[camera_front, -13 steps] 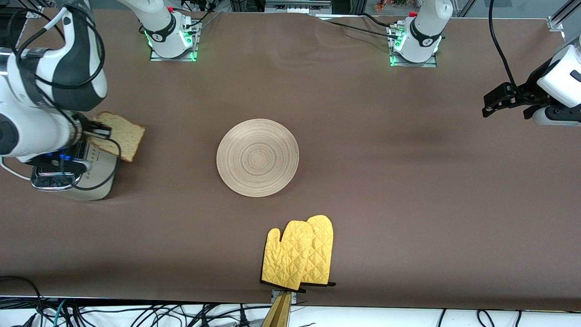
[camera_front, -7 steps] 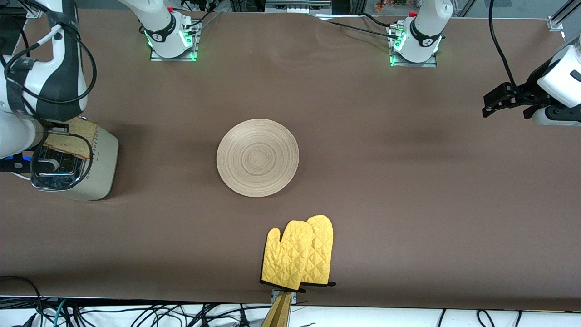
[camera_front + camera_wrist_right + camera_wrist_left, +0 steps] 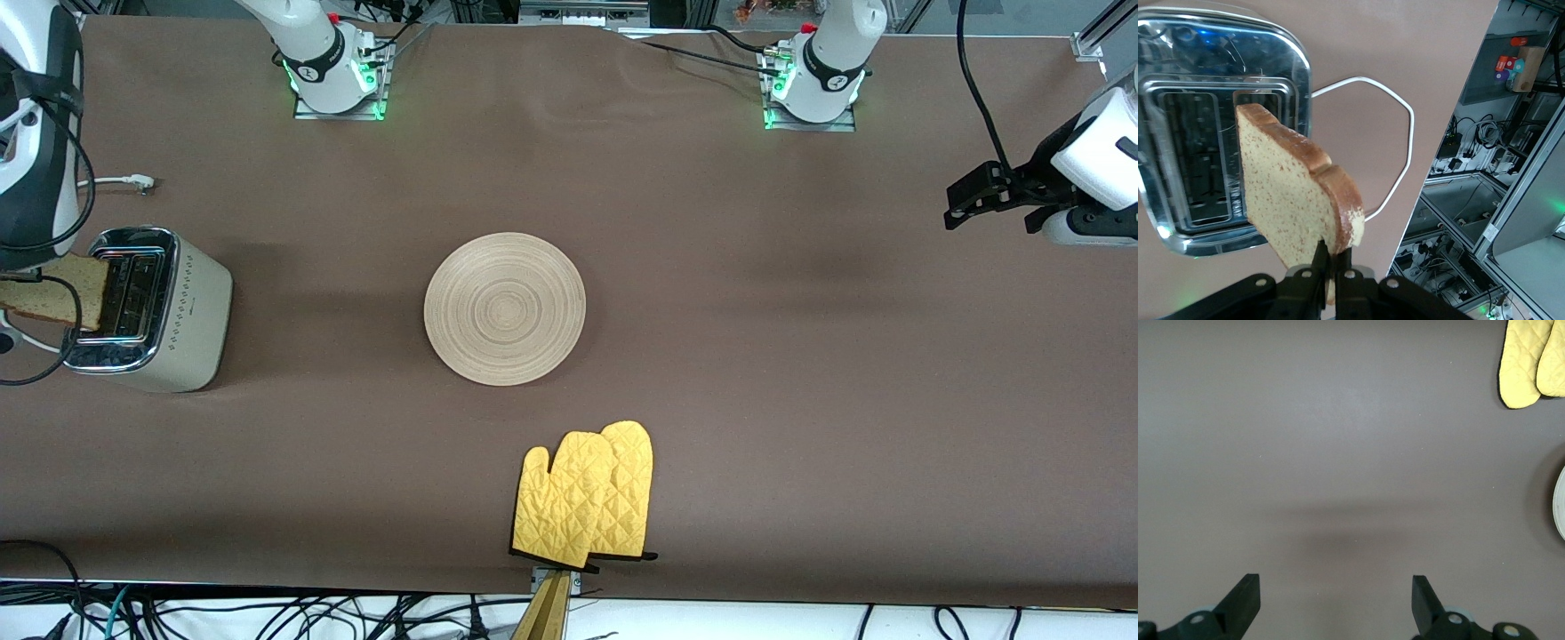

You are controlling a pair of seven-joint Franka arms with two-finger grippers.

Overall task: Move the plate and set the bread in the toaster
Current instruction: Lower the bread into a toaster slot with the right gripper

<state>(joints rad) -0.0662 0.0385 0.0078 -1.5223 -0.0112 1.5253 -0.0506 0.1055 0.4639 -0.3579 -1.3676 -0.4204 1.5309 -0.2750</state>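
The bread [image 3: 1288, 200], a speckled tan slice with a darker crust, stands on edge in my right gripper [image 3: 1335, 261], which is shut on its crust. It hangs over the outer rim of the toaster [image 3: 151, 307], above the chrome top [image 3: 1198, 133] with its two empty slots. In the front view the bread [image 3: 55, 289] shows at the right arm's end of the table. The plate [image 3: 504, 308] lies flat mid-table with nothing on it. My left gripper [image 3: 991, 212] waits open in the air at the left arm's end, fingertips [image 3: 1245, 593] wide apart over bare cloth.
A pair of yellow oven mitts [image 3: 587, 502] lies near the table's front edge, nearer to the front camera than the plate. The toaster's white cord [image 3: 1398, 153] loops on the cloth beside it, its plug [image 3: 138, 184] lying farther from the front camera than the toaster.
The right arm has carried the bread from the toaster's plate-side edge across its top to its outer edge, uncovering the slots. The left arm has not moved.
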